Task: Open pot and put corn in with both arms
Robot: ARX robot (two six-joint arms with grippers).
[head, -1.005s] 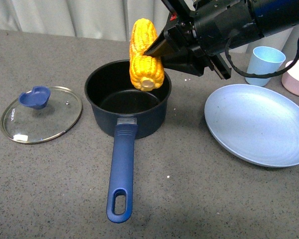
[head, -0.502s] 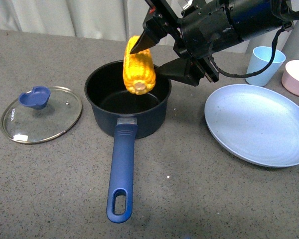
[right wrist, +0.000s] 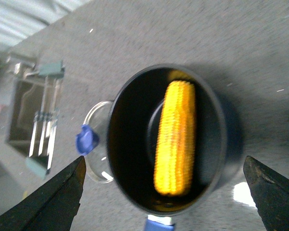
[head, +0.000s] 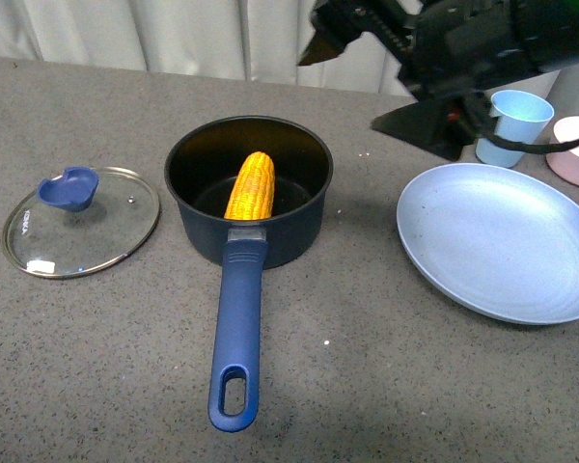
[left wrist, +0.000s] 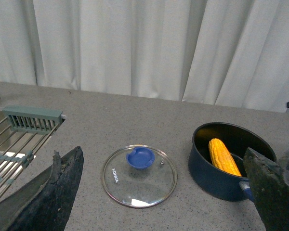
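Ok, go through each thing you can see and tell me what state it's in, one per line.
pot: uncovered, upright on the table, corn inside.
corn: lying in the pot, held by nothing.
glass lid: off the pot, flat on the table beside it, knob up.
blue plate: empty.
blue cup: upright; contents not visible.
right pincer: open, empty, clear of the pot.
left pincer: open, empty, away from the pot.

grey speckled surface [head: 386, 367], five items resting on it

pot [head: 248, 189] near centre, handle toward the camera; glass lid [head: 80, 221] flat just left of it, knob up; wide blue plate [head: 502, 241] to the right, apart from the pot; pale blue cup [head: 514, 125] and pink bowl [head: 577, 149] behind the plate.
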